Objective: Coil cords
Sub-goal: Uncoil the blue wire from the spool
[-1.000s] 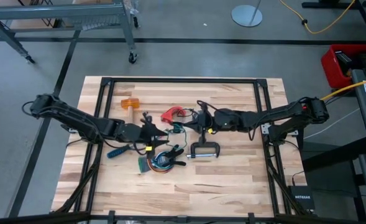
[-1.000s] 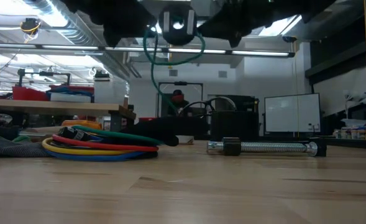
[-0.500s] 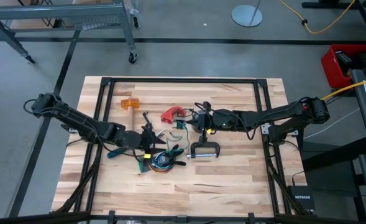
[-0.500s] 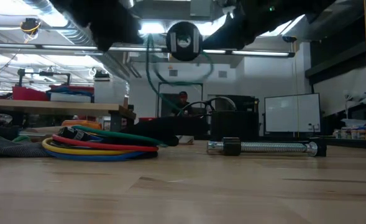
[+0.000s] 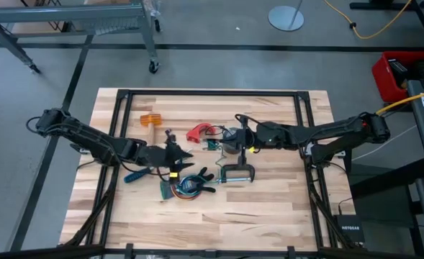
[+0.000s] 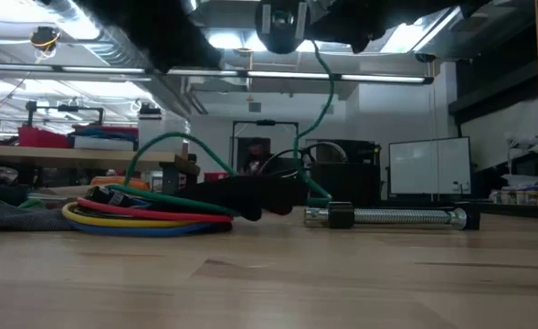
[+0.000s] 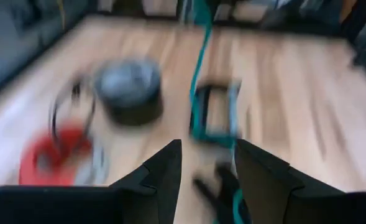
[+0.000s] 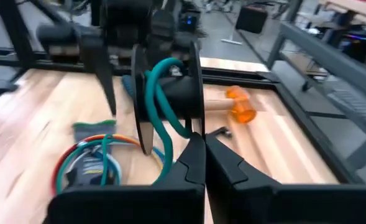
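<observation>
1. High view: we count one coiled multicoloured cord bundle (image 5: 185, 186) on the wooden desk (image 5: 269, 208), one green cord (image 5: 213, 144) near the desk's middle, one red piece (image 5: 198, 132), one orange-headed mallet (image 5: 150, 122), one metal clamp (image 5: 238, 173) and one blue-handled tool (image 5: 134, 175). Both arms reach inward, well above the desk. The left gripper (image 5: 186, 155) sits above the bundle; the right gripper (image 5: 235, 136) is beside the green cord.

2. Low view: we see the bundle (image 6: 150, 212) lying flat in yellow, red, blue and green loops. One green cord (image 6: 325, 114) hangs from a black spool (image 6: 280, 20) overhead and runs down to the desk. The clamp's threaded screw (image 6: 392, 217) lies to the right. Behind are workshop benches, strip lights and a whiteboard (image 6: 424, 167).

3. Left wrist view: the left gripper (image 7: 207, 163) has its jaws apart, holding nothing; the green cord (image 7: 198, 93) runs ahead of it. The picture is blurred.

4. Right wrist view: the right gripper (image 8: 204, 155) has its jaws closed together, and we cannot tell whether cord is pinched between them. The spool (image 8: 170, 96) with green cord (image 8: 158, 102) wound on it stands ahead, the bundle (image 8: 92, 162) and mallet (image 8: 235, 106) beyond.
</observation>
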Available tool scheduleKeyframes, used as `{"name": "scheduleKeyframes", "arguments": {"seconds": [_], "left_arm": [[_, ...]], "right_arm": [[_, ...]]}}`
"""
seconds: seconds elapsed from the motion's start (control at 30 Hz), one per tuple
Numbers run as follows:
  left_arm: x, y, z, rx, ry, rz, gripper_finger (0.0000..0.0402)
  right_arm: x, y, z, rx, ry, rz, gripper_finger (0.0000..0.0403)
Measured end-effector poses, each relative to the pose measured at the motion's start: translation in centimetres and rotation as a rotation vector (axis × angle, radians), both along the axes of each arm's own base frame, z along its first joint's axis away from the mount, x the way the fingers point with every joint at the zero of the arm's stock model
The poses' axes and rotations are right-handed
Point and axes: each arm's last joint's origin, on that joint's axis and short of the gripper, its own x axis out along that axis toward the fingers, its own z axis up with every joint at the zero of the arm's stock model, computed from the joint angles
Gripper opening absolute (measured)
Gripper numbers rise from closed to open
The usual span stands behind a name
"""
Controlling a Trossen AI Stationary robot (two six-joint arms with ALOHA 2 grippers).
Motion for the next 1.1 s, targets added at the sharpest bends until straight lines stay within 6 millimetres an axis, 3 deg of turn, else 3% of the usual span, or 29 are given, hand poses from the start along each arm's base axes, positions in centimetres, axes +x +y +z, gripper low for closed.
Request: {"name": "scheduleKeyframes", "arguments": {"seconds": [0.17, 0.4, 1.1], "left_arm": [[0.6, -0.2, 1.6, 0.083, -0.152, -0.050, 0.0141], [0.7, -0.2, 2.0, 0.113, -0.192, -0.060, 0.0141], [3.2, -0.8, 0.9, 0.218, -0.302, -0.093, 0.0141]], "right_arm": [[-0.1, 0.1, -0.6, 0.010, 0.056, 0.033, 0.0001], [0.0, 0.3, -0.3, 0.060, 0.026, 0.074, 0.0001], [0.2, 0.3, 0.5, 0.089, -0.058, 0.068, 0.0001]]}}
